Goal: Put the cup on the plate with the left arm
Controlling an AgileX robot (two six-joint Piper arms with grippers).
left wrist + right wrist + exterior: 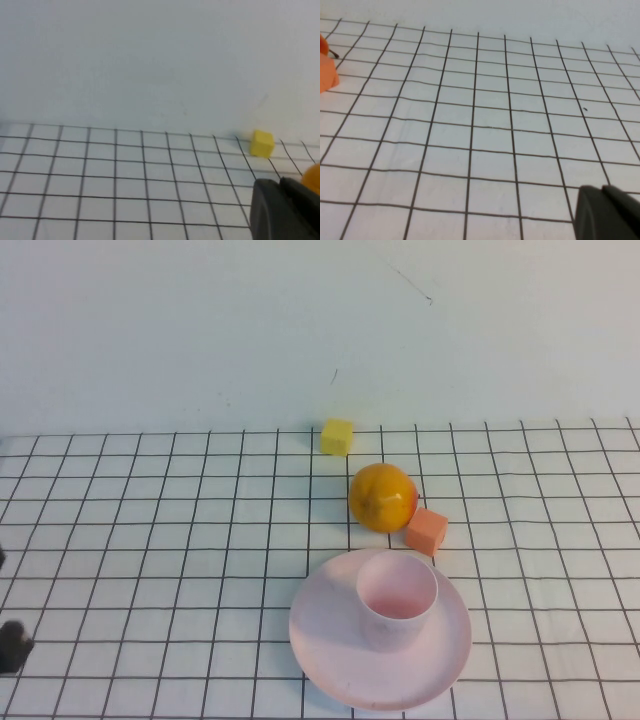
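Cup (pixel 397 600), a small pale pink handleless plastic tumbler, already stands upright on the round pale pink plastic plate (pixel 320 645), slightly toward its far side. So the placing looks done. The left gripper (pixel 14 645) sits high over the tabletop's left edge, well apart from the cup, which lies to its right; its jaws are together and empty. The right gripper (pixel 607 212) shows only as a dark corner, its jaws shut and empty.

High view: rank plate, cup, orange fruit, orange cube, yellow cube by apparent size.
1. Round pale pink plastic plate
2. Pale pink plastic cup and round orange fruit: the cup looks larger, and is nearer the camera
3. Orange foam cube
4. Yellow foam cube, farthest back
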